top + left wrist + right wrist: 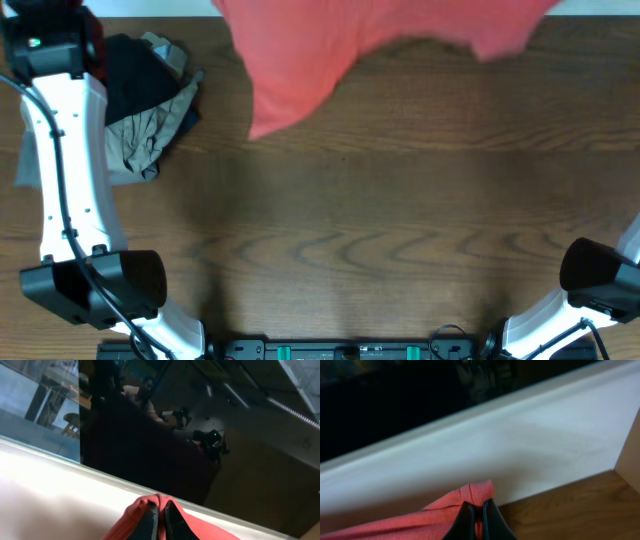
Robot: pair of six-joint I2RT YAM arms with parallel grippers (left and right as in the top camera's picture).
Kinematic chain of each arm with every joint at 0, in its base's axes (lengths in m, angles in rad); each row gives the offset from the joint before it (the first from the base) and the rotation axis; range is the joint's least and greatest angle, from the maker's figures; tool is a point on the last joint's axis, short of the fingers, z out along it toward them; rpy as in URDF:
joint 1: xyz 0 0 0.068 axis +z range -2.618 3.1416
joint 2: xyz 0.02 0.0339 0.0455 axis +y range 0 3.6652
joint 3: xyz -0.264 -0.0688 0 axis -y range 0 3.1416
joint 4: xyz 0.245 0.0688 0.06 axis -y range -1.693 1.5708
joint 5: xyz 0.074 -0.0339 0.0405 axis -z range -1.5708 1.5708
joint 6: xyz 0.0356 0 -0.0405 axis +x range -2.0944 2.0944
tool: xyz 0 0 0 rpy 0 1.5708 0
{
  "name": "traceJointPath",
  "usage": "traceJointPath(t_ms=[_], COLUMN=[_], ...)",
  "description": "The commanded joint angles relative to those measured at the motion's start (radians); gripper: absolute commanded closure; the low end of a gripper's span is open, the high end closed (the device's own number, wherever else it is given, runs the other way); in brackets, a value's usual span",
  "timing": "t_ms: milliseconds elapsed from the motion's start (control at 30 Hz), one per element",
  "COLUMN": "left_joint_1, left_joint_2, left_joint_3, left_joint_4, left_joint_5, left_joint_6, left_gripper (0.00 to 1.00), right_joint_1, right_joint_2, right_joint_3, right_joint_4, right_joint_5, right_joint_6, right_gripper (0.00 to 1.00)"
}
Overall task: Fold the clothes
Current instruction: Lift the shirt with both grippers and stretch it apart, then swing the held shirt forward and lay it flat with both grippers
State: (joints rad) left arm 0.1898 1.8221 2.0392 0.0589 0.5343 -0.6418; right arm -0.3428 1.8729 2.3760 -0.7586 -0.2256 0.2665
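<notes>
1. The left pincer [160,510] is clenching a ridge of the red-orange T-shirt [131,521]. Its dark fingers [150,522] are pressing together, and the cloth is bunching just past their tips and falling away on either side of them.
2. The left wrist is pointing away from the table and tilting. Ahead of that pincer a bright white ledge [60,480] is slanting across, with dark glass and ceiling lights above it.
3. The right pincer [476,507] is grasping the same T-shirt [420,520] at a stitched edge. The seam is sitting just beyond its closed tips, and the fabric is trailing off to the left of it in that view.
4. Ahead of the right pincer a white ledge [520,445] is running across. Down and to its right, the wooden table [580,510] is showing.
5. From overhead, the T-shirt [300,60] is spreading across the far edge, out of focus and appearing raised above the table [400,230], with one flap drooping lower on the left. Where each pincer is sitting in this view cannot be told.
6. The left arm [65,170] is stretching a long white link from the near edge toward the far left corner. Of the right arm [598,275], only a dark joint and part of a white link are showing at the near right.
7. A pile of clothes [150,120], black, khaki and grey, is lying beside that long link, apart from the T-shirt.
</notes>
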Motion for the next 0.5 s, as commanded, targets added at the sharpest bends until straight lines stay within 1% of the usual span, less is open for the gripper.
traceJointPath(t_ms=[0,67,133,267,400,467], left_joint_1=[0.04,0.035,0.025,-0.014,-0.058,-0.076], left_joint_2=[-0.02,-0.02,-0.02,-0.019,-0.019,-0.019], left_joint_3=[0.031,0.031,0.031,0.025,0.002,-0.024], left_joint_4=[-0.034,-0.143,-0.311,-0.73,-1.079,-1.22], left_joint_5=[0.031,0.076,0.1,0.102,0.102,0.101], left_joint_6=[0.003,0.091,0.206,0.492,0.654,0.698], left_gripper=[0.94,0.94,0.94,0.94,0.94,0.94], right_joint_1=[-0.052,-0.053,-0.051,-0.05,-0.05,-0.05], right_joint_2=[-0.018,-0.014,-0.006,0.032,0.074,0.089], right_joint_3=[0.026,0.017,0.002,-0.058,-0.167,-0.24], right_joint_4=[-0.053,-0.121,-0.191,-0.348,-0.467,-0.507], right_joint_5=[0.084,0.126,0.164,0.262,0.332,0.334], right_joint_6=[-0.014,-0.039,-0.078,-0.154,-0.171,-0.171], right_gripper=[0.99,0.99,0.99,0.99,0.99,0.99])
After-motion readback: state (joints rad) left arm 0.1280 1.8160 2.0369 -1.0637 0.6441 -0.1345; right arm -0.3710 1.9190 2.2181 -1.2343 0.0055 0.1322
